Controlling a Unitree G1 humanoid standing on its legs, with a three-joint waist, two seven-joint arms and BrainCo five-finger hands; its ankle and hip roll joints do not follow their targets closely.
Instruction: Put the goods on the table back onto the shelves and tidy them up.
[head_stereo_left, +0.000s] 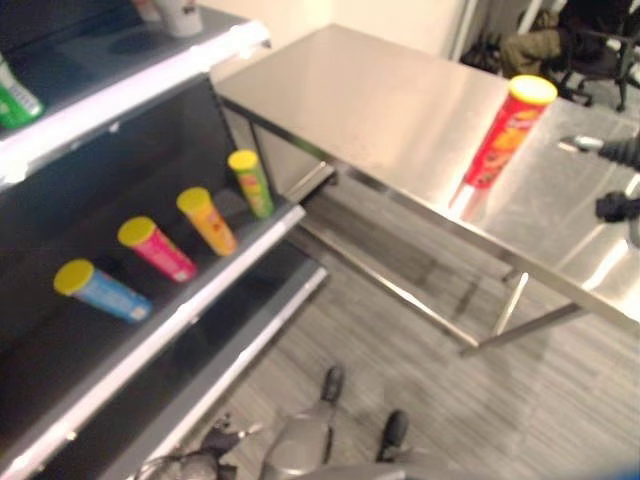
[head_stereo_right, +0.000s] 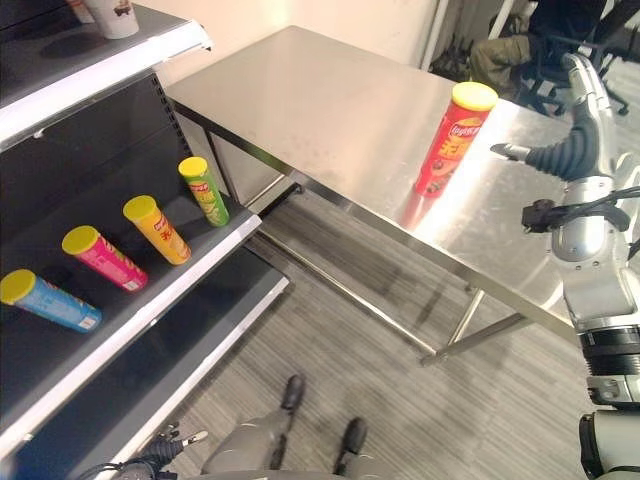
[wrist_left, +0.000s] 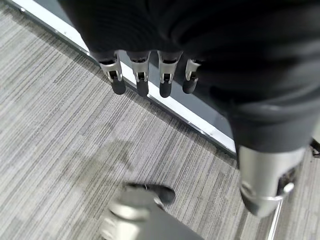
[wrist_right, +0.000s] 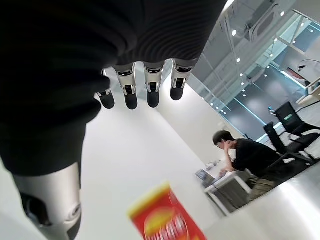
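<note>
Right hand (wrist_right: 145, 90) relaxed and empty, raised right of the upright red can (head_stereo_right: 455, 140) on the steel table (head_stereo_right: 330, 110), left hand (wrist_left: 150, 75) relaxed over carpet, four cans (head_stereo_right: 155, 230) standing on the left shelf (head_stereo_right: 190, 270), seated person (wrist_right: 250, 155) visible from the right wrist.

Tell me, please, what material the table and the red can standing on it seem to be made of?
The table looks like brushed stainless steel: silver-grey, with soft reflections, including the can's. The red can looks like a glossy printed tube, probably cardboard, with a yellow lid that seems plastic; the pictures cannot settle this.
</note>
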